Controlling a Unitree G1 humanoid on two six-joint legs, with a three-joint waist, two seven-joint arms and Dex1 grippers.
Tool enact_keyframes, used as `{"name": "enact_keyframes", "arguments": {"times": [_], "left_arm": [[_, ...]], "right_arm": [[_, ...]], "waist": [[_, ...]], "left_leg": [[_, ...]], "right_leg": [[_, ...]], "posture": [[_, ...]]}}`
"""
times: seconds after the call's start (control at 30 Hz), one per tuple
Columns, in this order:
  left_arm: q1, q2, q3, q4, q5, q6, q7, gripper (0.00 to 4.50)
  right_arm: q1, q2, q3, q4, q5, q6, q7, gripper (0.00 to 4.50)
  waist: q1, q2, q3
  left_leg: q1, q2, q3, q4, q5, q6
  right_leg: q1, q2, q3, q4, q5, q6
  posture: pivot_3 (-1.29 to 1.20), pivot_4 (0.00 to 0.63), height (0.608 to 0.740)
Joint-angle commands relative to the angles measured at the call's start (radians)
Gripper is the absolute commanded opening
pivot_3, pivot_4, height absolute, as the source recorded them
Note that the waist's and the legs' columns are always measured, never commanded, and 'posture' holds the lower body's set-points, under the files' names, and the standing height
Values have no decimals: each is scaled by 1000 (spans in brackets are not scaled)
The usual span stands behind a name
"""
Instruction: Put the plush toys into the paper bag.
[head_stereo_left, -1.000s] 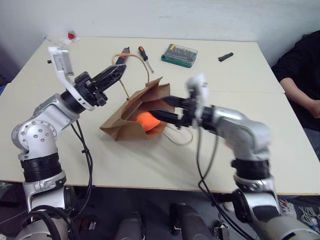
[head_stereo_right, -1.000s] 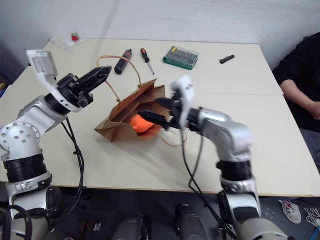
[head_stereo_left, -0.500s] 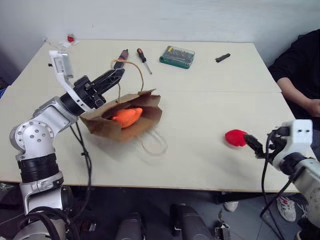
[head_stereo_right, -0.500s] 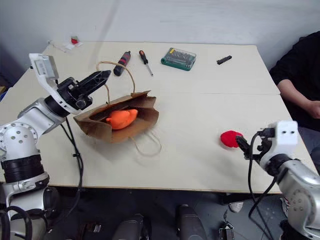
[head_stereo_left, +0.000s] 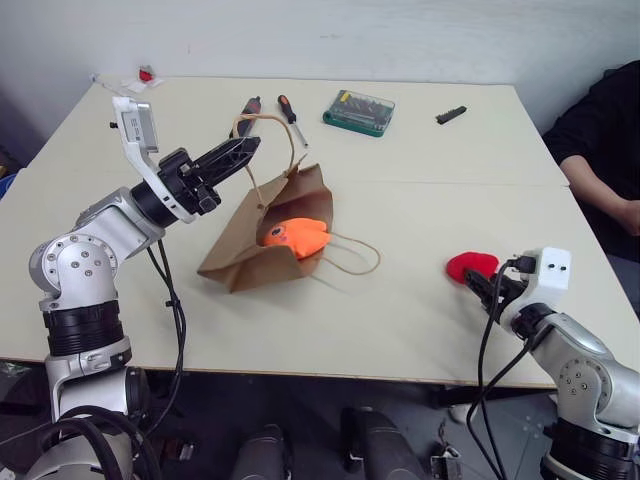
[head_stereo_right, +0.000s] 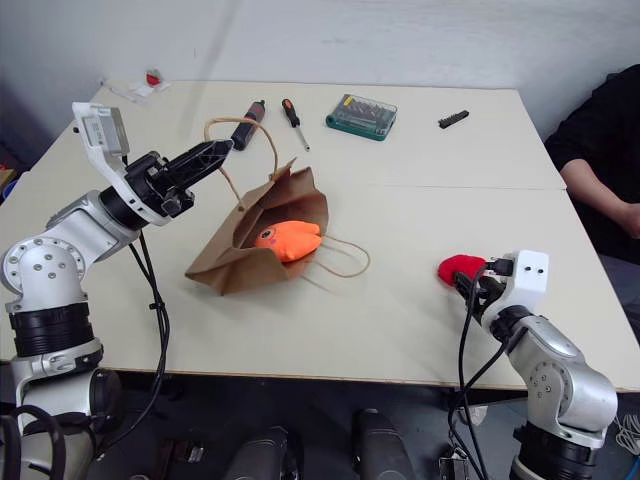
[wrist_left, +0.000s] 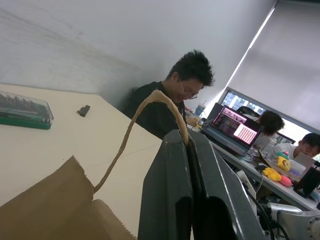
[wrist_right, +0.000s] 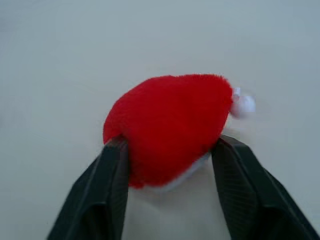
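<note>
Both arms are silver-grey metal with rounded joint housings and black ribbed bands. Each wrist carries a white angular camera bracket. Black cables loop loosely from the forearms. The left gripper (head_stereo_left: 238, 152) and right gripper (wrist_right: 170, 165) each have 2 black fingers.

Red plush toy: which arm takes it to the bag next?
Right. The right gripper has its jaws on either side of the red plush toy on the table. The left gripper is shut on the paper bag handle, holding it up.
</note>
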Motion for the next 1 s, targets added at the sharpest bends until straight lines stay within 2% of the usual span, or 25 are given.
{"name": "enact_keyframes", "arguments": {"times": [0.03, 0.1, 0.17, 0.3, 0.4, 0.53, 0.67, 0.83, 0.97, 1.0], "left_arm": [[1, 8, 17, -49, -5, -19, -5, 0], [3, 12, 21, -52, -6, -19, -4, 0], [4, 15, 26, -54, -9, -16, -1, 0], [4, 20, 30, -56, -14, -11, 0, 0], [-3, 27, 14, -50, 1, -15, -18, 0], [-22, 21, -7, -40, 18, -24, -33, 0], [-31, 8, -29, -60, 20, -20, -44, 0], [-37, -42, -38, -77, 5, -22, -8, 0], [-14, -65, -45, -124, 6, -21, 4, 0], [-12, -67, -41, -126, 6, -22, 9, 0]], "right_arm": [[-11, -6, -13, -2, 35, -33, 9, 1059], [-11, -18, -8, -10, 50, -40, 21, 440], [-22, -35, -4, -41, 91, -39, 57, 46], [-123, -70, 31, -112, 258, 34, 129, 33], [-247, -96, 150, -84, 303, 97, 167, 33], [-432, -72, 390, 40, 240, 76, 236, 33], [-633, 10, 635, 289, 69, -61, 298, 33], [-818, 143, 753, 650, -98, -249, 332, 33], [-930, 243, 734, 878, -160, -352, 332, 33], [-945, 254, 723, 910, -166, -365, 335, 751]], "waist": [[-1, 0, 0], [-1, 0, 0], [-1, 0, 0], [-7, 1, 0], [-8, 1, 0], [-7, 1, 0], [-7, 1, 0], [-5, 1, 0], [-10, 0, 0], [-12, 0, 0]], "left_leg": [[0, 0, 0, 0, 0, 0], [0, 0, 0, 0, 0, 0], [0, 0, 0, 0, 0, 0], [0, 0, 0, 0, 0, 0], [1, 1, 0, 0, 0, 0], [0, 1, 0, 0, 0, 0], [-2, 1, -1, 1, 0, 0], [-4, 1, -1, 1, 0, 1], [-5, 1, -1, 1, -1, 1], [-5, 1, -1, 1, -1, 1]], "right_leg": [[0, 0, 0, 0, 0, 0], [0, 0, 0, 0, 0, 0], [0, 0, 0, 0, 0, 0], [0, 0, 0, 1, 0, 0], [0, 1, 0, 1, 0, 0], [0, 0, -1, 1, 0, -1], [-2, 0, -2, 2, 0, -1], [-2, -1, -3, 2, 0, -1], [-2, -1, -4, 1, 0, 0], [-3, -1, -4, 1, 0, 0]], "posture": [[0, 150, 740], [0, 150, 740], [0, 150, 740], [0, 150, 740], [0, 150, 740], [0, 150, 740], [0, 150, 740], [0, 150, 740], [0, 150, 740], [0, 150, 740]]}}
